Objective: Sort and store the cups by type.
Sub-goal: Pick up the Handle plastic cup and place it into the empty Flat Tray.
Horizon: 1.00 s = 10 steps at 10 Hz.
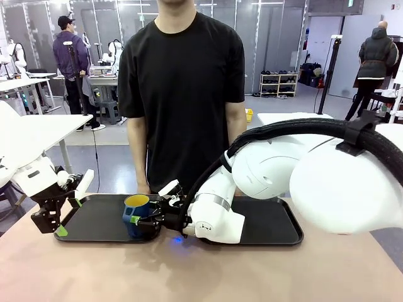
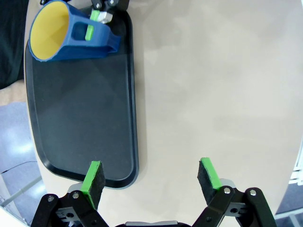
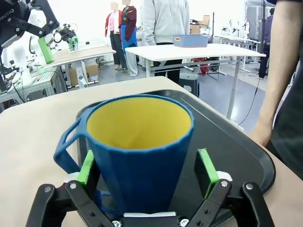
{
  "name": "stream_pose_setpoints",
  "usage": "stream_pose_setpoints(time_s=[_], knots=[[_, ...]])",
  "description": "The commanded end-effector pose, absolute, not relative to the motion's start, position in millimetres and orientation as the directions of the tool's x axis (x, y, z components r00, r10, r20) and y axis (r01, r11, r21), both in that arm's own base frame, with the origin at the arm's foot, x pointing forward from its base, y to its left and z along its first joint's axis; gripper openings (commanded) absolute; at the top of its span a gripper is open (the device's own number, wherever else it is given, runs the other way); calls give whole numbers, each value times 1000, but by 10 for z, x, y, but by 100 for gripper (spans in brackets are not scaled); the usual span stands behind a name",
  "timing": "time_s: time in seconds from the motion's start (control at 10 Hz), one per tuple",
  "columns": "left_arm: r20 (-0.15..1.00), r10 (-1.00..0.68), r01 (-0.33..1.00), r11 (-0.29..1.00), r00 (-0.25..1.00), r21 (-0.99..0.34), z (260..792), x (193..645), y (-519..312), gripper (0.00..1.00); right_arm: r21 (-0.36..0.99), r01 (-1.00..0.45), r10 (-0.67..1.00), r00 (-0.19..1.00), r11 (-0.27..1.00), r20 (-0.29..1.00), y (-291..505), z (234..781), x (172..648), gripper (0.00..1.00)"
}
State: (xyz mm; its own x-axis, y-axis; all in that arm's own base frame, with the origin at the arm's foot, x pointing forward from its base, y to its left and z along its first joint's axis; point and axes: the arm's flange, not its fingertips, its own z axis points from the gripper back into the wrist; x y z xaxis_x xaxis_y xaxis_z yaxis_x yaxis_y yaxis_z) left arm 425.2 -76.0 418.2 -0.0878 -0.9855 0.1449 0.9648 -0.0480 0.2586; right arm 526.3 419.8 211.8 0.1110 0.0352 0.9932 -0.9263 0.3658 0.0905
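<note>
Front: mug (image 1: 136, 214) upright at left tray's (image 1: 94, 226) right edge, between right gripper's (image 1: 143, 212) spread jaws. Left wrist: left gripper (image 2: 151, 182) open over that tray's rim and bare bench (image 2: 213, 94). Right wrist: jaws flank mug, apparently unclamped. Mug seems placed; sorting unfinished.

We see dark blue mug (image 1: 136, 214), yellow inside, handled, upright on left black tray (image 1: 94, 221), near its right end.

One mug (image 1: 136, 212), two trays (image 1: 101, 220) (image 1: 271, 229) — possibly more hidden.
</note>
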Motion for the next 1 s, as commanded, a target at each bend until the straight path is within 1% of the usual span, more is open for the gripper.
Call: stream_pose_setpoints(time_s=[0.0, 0.4, 0.9], knots=[[122, -989, 959, -49, -86, 279, 4166, 4240, -753, 100, 55, -915, 33, 74, 399, 997, 4176, 1980, 4691, 100], [122, -989, 959, -49, -86, 279, 4166, 4240, -753, 100, 75, -921, 47, 100, 383, 994, 4055, 1982, 4630, 100], [122, -989, 959, -49, -86, 279, 4166, 4240, -753, 100, 56, -906, 72, 95, 421, 993, 3834, 2000, 4575, 100]])
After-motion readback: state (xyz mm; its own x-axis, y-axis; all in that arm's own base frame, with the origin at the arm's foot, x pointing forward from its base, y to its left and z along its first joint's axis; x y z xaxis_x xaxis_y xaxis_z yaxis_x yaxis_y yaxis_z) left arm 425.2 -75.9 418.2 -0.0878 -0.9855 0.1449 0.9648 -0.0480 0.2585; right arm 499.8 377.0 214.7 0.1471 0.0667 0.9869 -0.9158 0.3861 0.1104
